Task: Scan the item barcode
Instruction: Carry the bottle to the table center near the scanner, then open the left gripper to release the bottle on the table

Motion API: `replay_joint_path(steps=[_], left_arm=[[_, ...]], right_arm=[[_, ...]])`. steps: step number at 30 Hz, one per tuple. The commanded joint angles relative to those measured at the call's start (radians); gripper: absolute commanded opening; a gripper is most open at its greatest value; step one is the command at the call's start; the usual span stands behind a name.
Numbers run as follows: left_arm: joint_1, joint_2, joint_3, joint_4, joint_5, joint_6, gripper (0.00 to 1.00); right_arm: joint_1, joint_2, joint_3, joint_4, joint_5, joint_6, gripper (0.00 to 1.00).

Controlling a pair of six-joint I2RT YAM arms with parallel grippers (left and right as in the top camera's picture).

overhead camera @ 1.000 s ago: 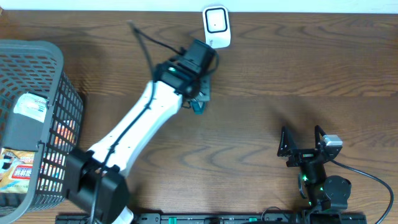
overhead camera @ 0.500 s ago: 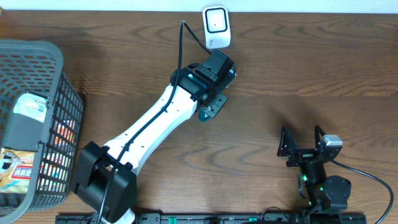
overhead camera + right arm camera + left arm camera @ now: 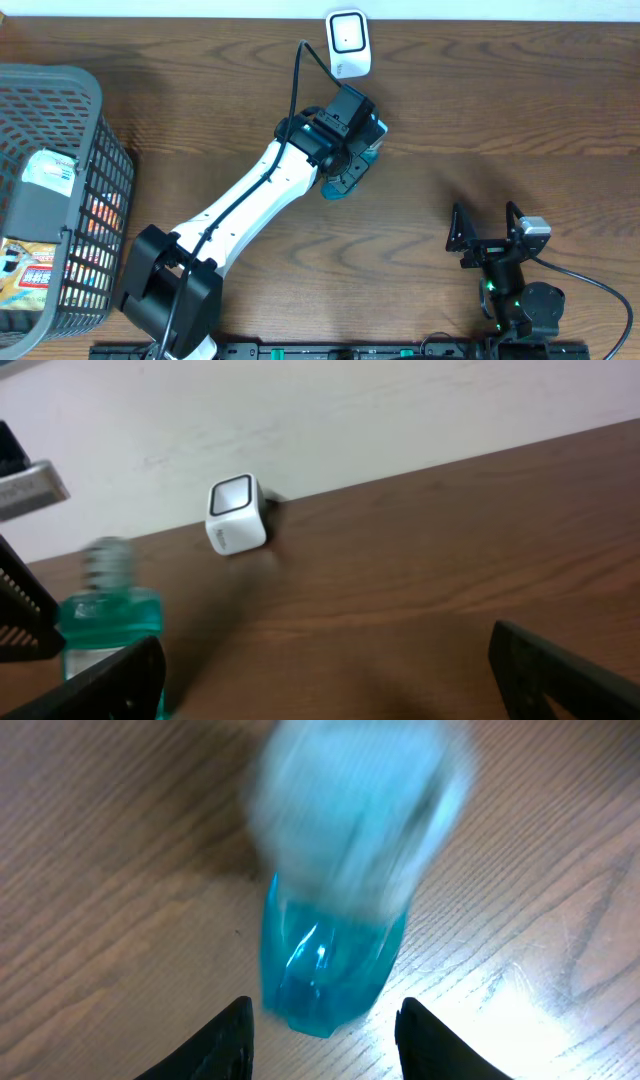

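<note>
Overhead: left gripper (image 3: 350, 172) moved off the barcode scanner (image 3: 347, 42), teal bottle (image 3: 336, 190) under it, mid-table. Left wrist: jaws widening, gaps both sides of bottle; probably set-down after scan. Right wrist: right gripper (image 3: 325, 675) wide, empty; bottle upright.

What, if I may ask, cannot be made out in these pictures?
Bottle label, barcode: left wrist view, blurred.
Bottle body: overhead, mostly under the left arm.
Bottle base: right wrist view, behind a finger of the right tool.
Basket contents: overhead, cut by the left edge, print too small.
</note>
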Motion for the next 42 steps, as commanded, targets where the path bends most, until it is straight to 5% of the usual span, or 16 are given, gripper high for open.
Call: replay_joint_path(steps=[1,17,20,22,30,36,42], left_arm=[[0.003,0.000,-0.034,0.010,0.008,0.017,0.46],[0.003,0.000,-0.047,0.036,0.009,0.016,0.47],[0.003,-0.001,-0.046,0.036,0.008,0.008,0.58],[0.003,-0.005,-0.042,0.035,-0.011,-0.011,0.89],[0.039,-0.171,0.040,-0.003,-0.388,-0.185,0.94],[0.198,-0.404,0.064,-0.010,-0.612,-0.346,0.96],[0.612,-0.595,0.064,-0.049,-0.611,-0.630,0.98]], right_arm=[[0.005,0.000,-0.001,-0.004,0.002,-0.016,0.99],[0.005,0.000,-0.001,-0.004,0.002,-0.016,0.99],[0.005,0.000,-0.001,-0.004,0.002,-0.016,0.99],[0.005,0.000,-0.001,-0.004,0.002,-0.016,0.99],[0.005,0.000,-0.001,-0.004,0.002,-0.016,0.99],[0.005,0.000,-0.001,-0.004,0.002,-0.016,0.99],[0.005,0.000,-0.001,-0.004,0.002,-0.016,0.99]])
